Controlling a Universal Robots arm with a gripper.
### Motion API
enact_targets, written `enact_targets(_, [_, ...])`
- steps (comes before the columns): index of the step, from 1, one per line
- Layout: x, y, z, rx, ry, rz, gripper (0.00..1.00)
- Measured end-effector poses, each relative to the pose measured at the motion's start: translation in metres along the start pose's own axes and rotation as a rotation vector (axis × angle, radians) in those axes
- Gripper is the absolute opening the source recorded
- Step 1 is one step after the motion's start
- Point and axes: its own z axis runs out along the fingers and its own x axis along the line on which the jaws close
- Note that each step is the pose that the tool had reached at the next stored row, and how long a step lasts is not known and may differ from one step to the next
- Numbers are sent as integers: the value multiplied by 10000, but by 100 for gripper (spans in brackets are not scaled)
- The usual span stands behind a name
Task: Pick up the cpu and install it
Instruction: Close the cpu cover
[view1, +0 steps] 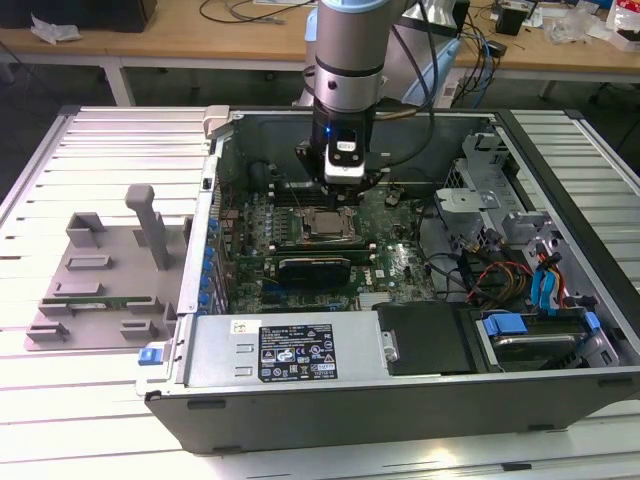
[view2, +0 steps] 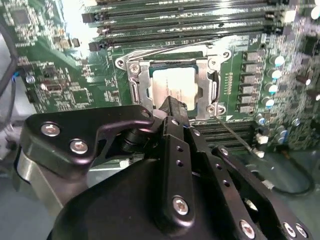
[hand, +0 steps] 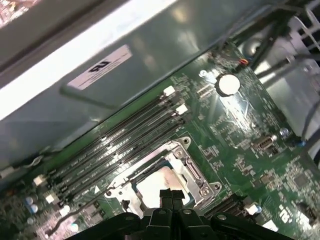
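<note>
Exterior view: gripper hangs low inside the open PC case, just above the cpu, which lies in the socket on the motherboard

Second wrist view: cpu sits flat inside the socket frame, edges look parallel to it. Gripper tip is over one edge, contact unclear

First wrist view: fingertips pressed together, clamping nothing, cpu just beyond them

My read: seating step. Any press should be straight down, light and centred, with no sideways drag, since socket pins likely bend easily
</note>
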Motion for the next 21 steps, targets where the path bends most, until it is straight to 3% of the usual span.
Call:
enact_targets(7, [0,0,1,-4,10,-1503,11])
enact_targets(9, [0,0,1,-6,15,-2190,11])
enact_targets(12, [0,0,1,-7,19,-2749,11])
enact_targets(18, [1,0,2,-11,30,-4281,11])
enact_targets(21, [0,0,2,-11,33,-4786,11])
